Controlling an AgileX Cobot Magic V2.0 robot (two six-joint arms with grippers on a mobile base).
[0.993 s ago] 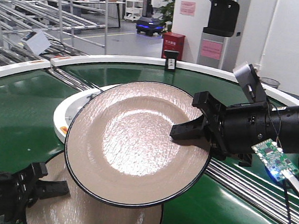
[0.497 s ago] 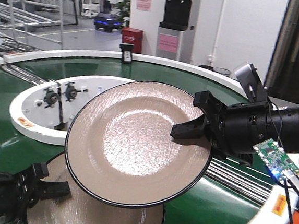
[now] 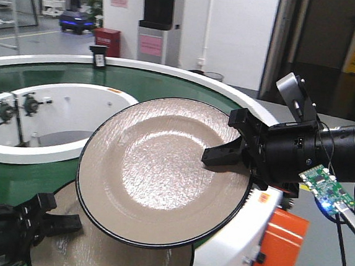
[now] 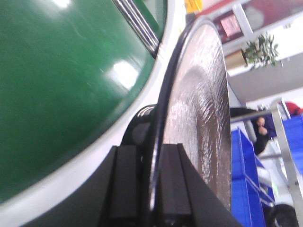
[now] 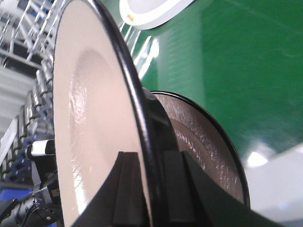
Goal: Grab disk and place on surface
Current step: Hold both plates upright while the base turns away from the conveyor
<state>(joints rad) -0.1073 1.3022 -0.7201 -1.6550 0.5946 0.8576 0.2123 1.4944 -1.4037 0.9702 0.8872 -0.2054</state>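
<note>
Glossy beige-tan with a thin black rim, the disk (image 3: pixel 156 168) is a wide round plate, broader than the tool holding it. Being a circle, it has no long side. It hangs in the air, tilted, with its shallow dished face turned up and toward the viewer. The face shows a fine pebbled texture and bright glare.

The right gripper (image 3: pixel 225 156), black and blocky, is clamped on the disk's right edge, so the plate spreads out to the gripper's left. In the right wrist view, two flat black fingers (image 5: pixel 127 189) pinch the rim between them, one on each face.

Below the disk and partly hidden by it lies a second plate (image 3: pixel 110 258) of the same colour and rim. The left gripper (image 3: pixel 58 217) sits at that plate's left edge. In the left wrist view, its fingers (image 4: pixel 124 184) are closed on a plate rim seen edge-on.

Behind and beneath both tools curves a glossy green conveyor belt (image 3: pixel 163 85) with a white border. A green circuit board (image 3: pixel 325 183) hangs from the right arm.
</note>
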